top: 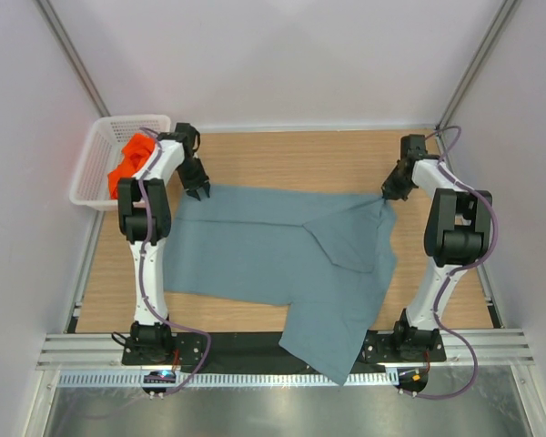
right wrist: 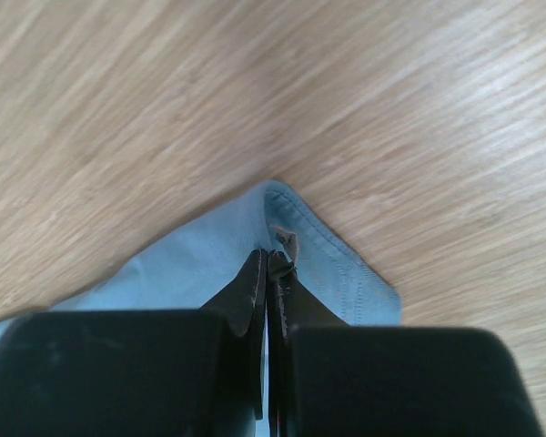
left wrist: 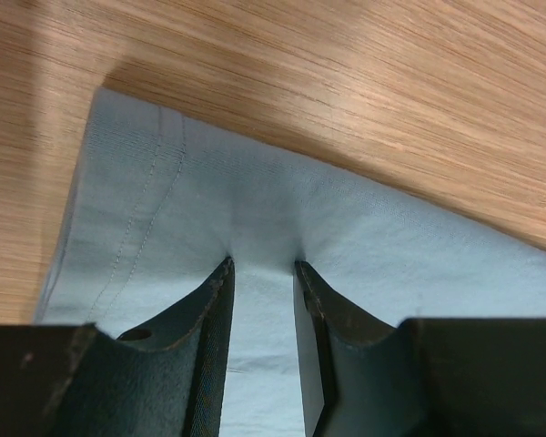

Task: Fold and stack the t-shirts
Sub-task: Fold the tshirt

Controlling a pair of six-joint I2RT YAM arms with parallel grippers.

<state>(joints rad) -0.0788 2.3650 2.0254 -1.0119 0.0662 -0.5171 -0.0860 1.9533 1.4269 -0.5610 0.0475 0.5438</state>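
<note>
Grey-blue t-shirt (top: 273, 246) is shown spread flat across the wooden table (top: 291, 159), with a flap folded over near its right side and one part draped over the near edge. Its far left corner is pressed by the left gripper (left wrist: 263, 265), whose jaws are held narrowly apart with puckered cloth between them. Its far right corner is pinched by the right gripper (right wrist: 270, 257), jaws closed on the hem. Orange t-shirt (top: 130, 162) is bunched inside the white basket (top: 89, 171) at the far left.
</note>
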